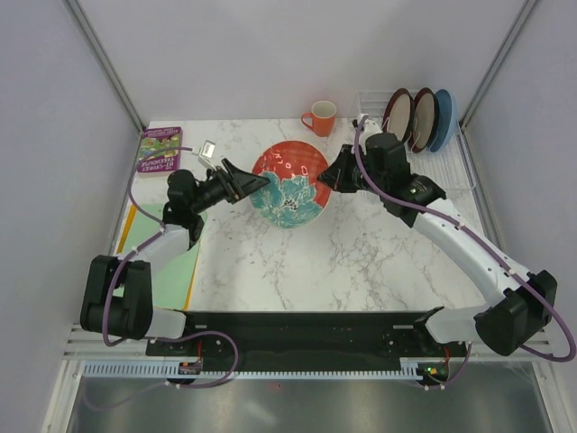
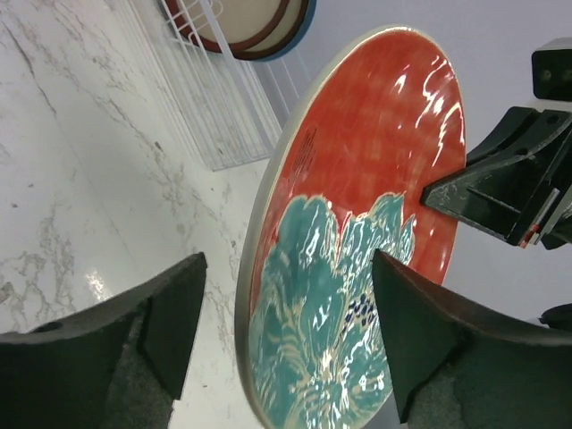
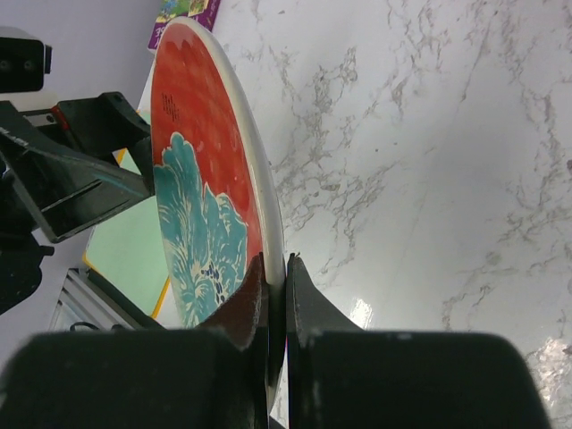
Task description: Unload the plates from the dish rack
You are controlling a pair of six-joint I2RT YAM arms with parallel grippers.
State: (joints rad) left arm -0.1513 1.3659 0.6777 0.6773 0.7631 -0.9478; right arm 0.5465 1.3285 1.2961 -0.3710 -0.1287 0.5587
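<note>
The red patterned plate [image 1: 288,189] with a teal flower hangs above the table's middle, held by the rim. My right gripper [image 1: 326,176] is shut on its right rim; the wrist view shows both fingers clamped on the plate [image 3: 197,179] at the gripper [image 3: 275,268]. My left gripper [image 1: 248,183] is open, with one jaw on each side of the plate's left rim [image 2: 357,223] and a gap showing between each jaw and the plate [image 2: 288,268]. Two cream plates [image 1: 398,115] [image 1: 424,117] and a blue plate [image 1: 446,122] stand in the white dish rack [image 1: 455,167] at the back right.
An orange mug [image 1: 320,117] stands behind the plate. A purple book [image 1: 160,149] lies at the back left. A green mat [image 1: 171,257] lies along the left edge under my left arm.
</note>
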